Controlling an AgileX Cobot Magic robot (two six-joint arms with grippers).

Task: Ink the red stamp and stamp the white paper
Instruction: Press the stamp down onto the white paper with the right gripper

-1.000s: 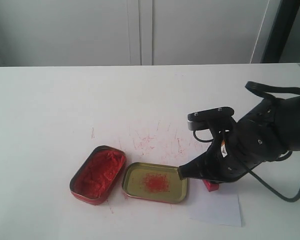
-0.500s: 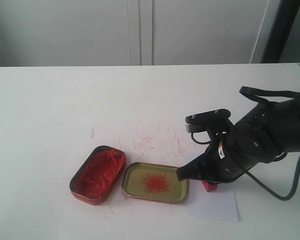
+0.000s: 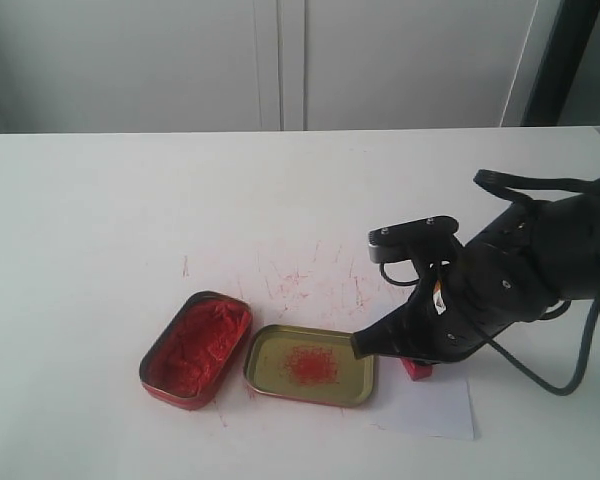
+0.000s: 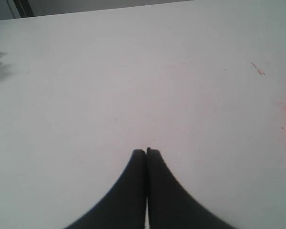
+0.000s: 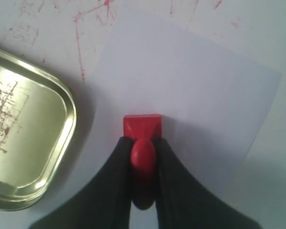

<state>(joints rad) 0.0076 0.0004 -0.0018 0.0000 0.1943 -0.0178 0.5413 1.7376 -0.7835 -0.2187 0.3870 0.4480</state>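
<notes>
The red stamp [image 5: 142,126] stands with its square base on the white paper [image 5: 195,90], close to the paper's edge nearest the gold lid. My right gripper [image 5: 143,142] is shut on the stamp's knobbed handle, one finger on each side. From the exterior view, the right gripper [image 3: 412,356] comes down over the stamp [image 3: 416,369], and only a corner of the stamp shows at the top left of the paper [image 3: 435,408]. The arm hides most of the stamp. No imprint shows on the paper. My left gripper [image 4: 146,151] is shut and empty above bare table.
A gold tin lid [image 3: 310,365] with red smears lies just left of the stamp, and its rim [image 5: 69,109] is close to the paper. The red oval tin of ink paste [image 3: 195,347] sits left of the lid. Red scribble marks [image 3: 300,280] stain the table behind them.
The right arm has shifted slightly left with the stamp, and the paper under it has slid the same way.
</notes>
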